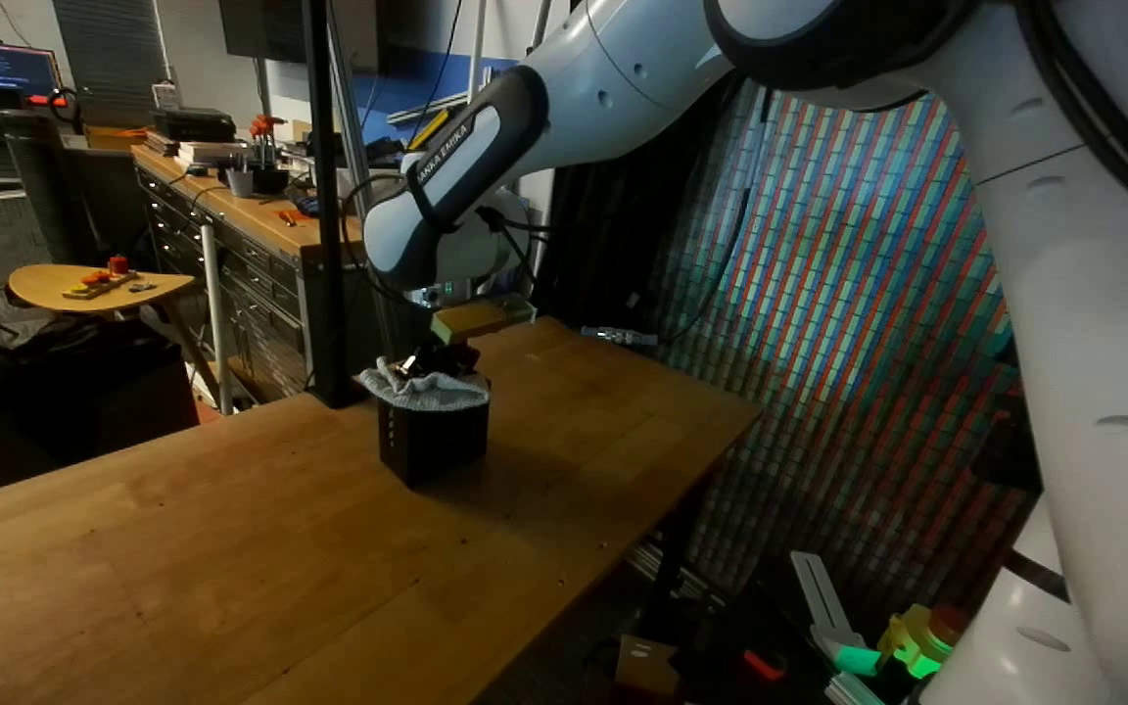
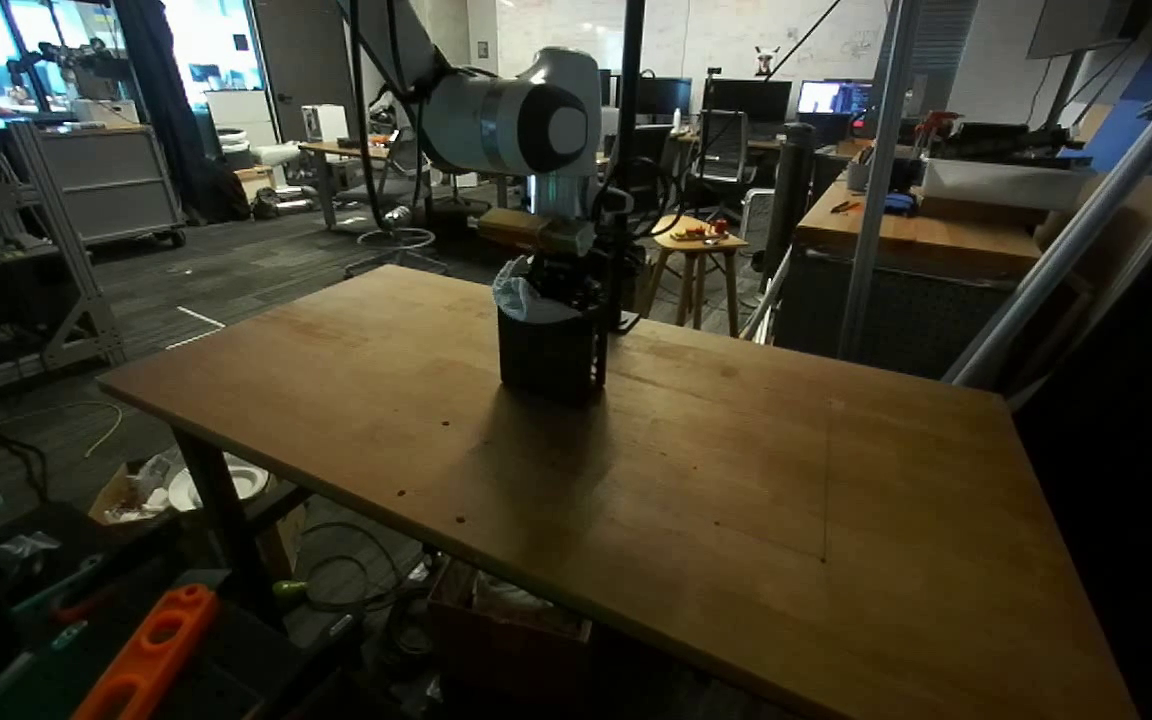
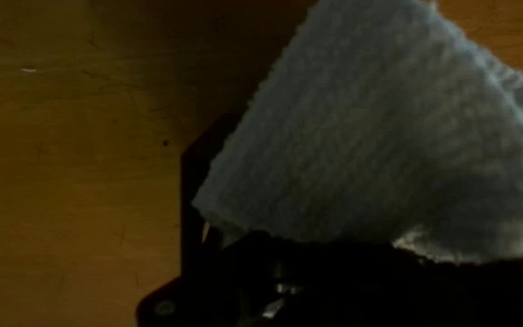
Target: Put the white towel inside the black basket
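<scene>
The black basket (image 1: 434, 443) stands upright on the wooden table, and both exterior views show it, here again the basket (image 2: 548, 352). Across its mouth lies the white towel (image 1: 439, 395), bunched, with its edge over the rim and a fold sticking up on one side. My gripper (image 1: 439, 367) points down into the mouth, in among the cloth. In the wrist view the towel (image 3: 370, 127) spreads broadly and hides most of the basket, leaving a dark corner. The jaws stand shut; their fingertips are buried in cloth and shadow, so whether cloth is between them cannot be seen.
A black upright post (image 1: 327, 225) rises from the table's far edge, close behind the basket. The wooden table (image 2: 786, 480) extends around it, with its near edge dropping to boxes on the floor. A workbench (image 1: 241, 211) stands beyond.
</scene>
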Tool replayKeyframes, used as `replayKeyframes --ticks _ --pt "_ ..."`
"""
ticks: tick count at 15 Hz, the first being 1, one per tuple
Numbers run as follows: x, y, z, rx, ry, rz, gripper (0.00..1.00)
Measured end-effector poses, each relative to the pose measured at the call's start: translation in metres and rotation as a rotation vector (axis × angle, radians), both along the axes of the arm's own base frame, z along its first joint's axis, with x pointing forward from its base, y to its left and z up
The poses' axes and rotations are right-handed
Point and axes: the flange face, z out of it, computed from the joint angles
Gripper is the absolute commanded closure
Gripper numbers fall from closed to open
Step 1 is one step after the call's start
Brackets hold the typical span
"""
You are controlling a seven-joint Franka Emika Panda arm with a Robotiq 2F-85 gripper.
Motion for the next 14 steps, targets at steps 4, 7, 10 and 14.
replayKeyframes --ticks 4,7,10,14 --pt "-0.004 -0.001 -0.018 0.019 0.048 0.014 0.97" --pt "-0.007 0.0 -0.019 0.026 0.081 0.04 0.98" --pt "-0.008 -0.001 -0.018 0.028 0.093 0.051 0.98" --pt "-0.007 -0.002 -0.008 -0.006 0.081 0.081 0.98"
